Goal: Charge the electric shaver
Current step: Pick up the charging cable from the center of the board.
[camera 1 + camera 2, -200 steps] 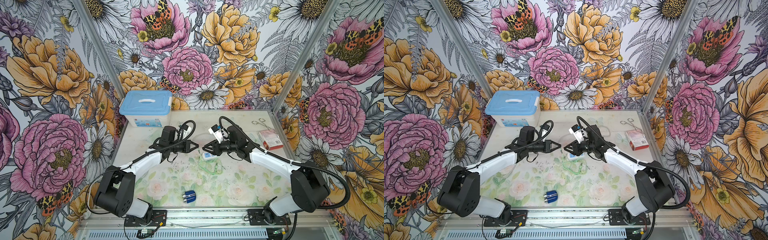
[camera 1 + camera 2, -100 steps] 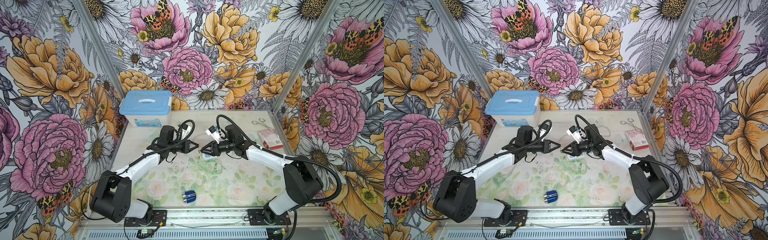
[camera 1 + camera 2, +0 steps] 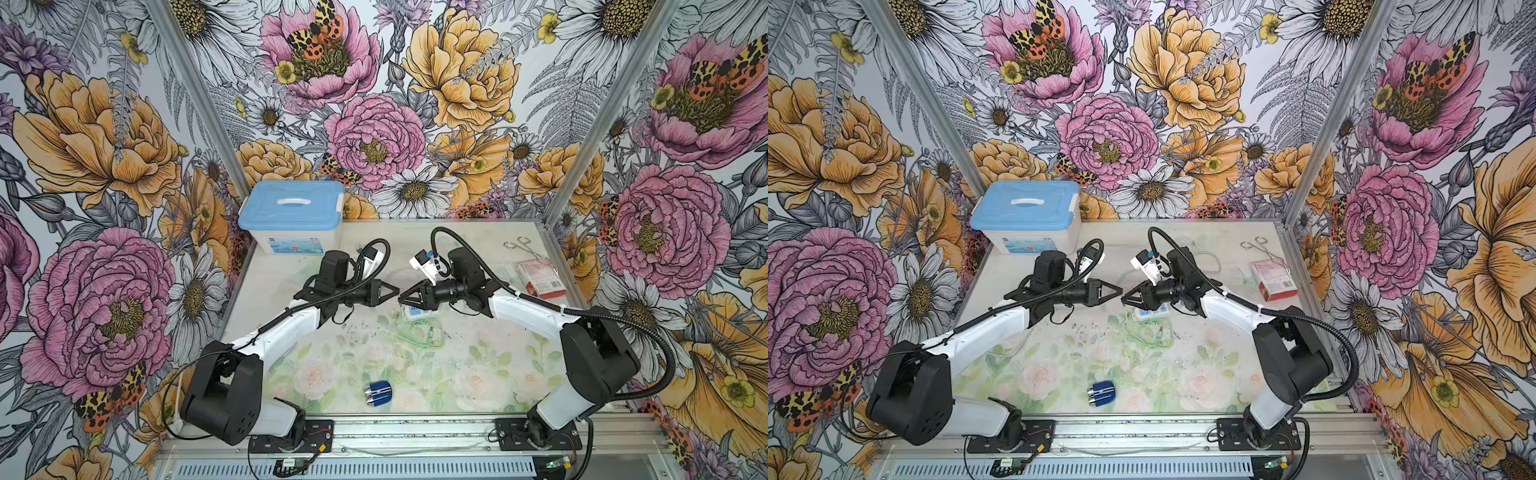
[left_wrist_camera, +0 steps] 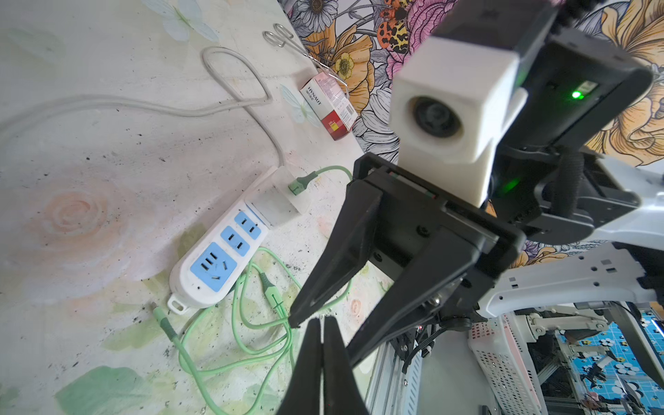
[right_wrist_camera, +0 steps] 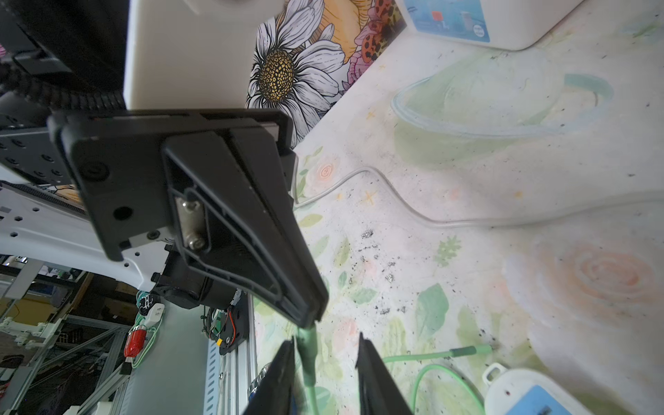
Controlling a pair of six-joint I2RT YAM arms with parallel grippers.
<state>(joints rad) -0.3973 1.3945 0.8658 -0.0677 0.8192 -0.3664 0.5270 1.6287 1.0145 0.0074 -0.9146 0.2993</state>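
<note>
I am pinching one end of the cable (image 5: 308, 355) in my left gripper (image 5: 317, 314), jaws pressed together. I am holding it off the table so that it is hanging between the spread jaws of my right gripper (image 5: 325, 341), low in the right wrist view. I judge this to be a hand-over, giving the right gripper a better hold on the plug. The shaver (image 3: 378, 393) is lying at the lower middle of both top views, well apart from both grippers and not yet connected. The strip (image 4: 215, 266) is lying left of centre in the left wrist view, waiting.
</note>
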